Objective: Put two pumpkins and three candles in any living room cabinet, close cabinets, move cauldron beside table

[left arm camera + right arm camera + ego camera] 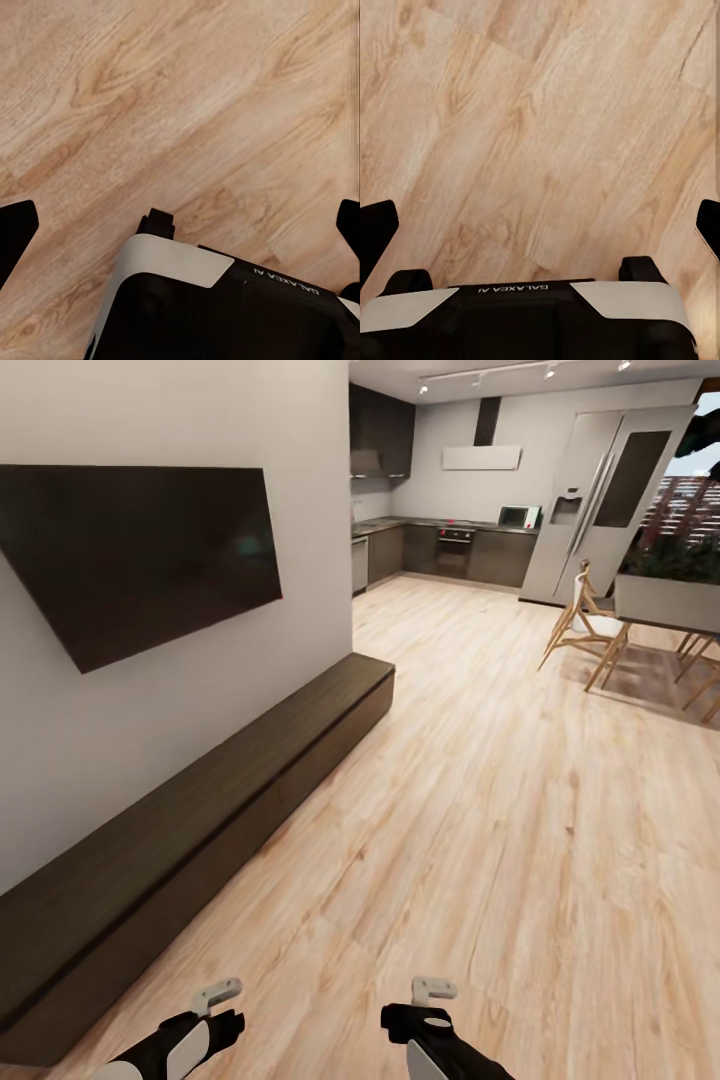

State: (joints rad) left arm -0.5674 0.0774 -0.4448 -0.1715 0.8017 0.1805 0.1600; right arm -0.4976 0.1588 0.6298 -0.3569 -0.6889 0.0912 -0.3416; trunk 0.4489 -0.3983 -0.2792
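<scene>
- Left tool (216, 994) hangs low at the robot's front over the wood floor (480, 840); in the left wrist view its two dark fingertips (16, 232) sit at opposite edges of the picture, spread wide, with bare planks between them and nothing held
- Right tool (432, 990) is level with it, a little apart to the right; in the right wrist view its fingertips (376, 229) are likewise far apart, gripping nothing and touching nothing
- Both wrist views look down on pale floorboards and on the robot's own black-and-white body below the fingers
- The cabinet (200, 810), a long low dark-brown unit, runs along the left wall from near the left tool away toward the kitchen; its flat fronts are all shut and its top is bare
- A dark flat screen (140, 560) is mounted on the wall above the cabinet
- Further back stands the kitchen with dark units, an oven (456, 548) and a tall grey fridge (600, 500)
- To the right, wooden chairs (585, 625) stand around a dining table (665, 600)
</scene>
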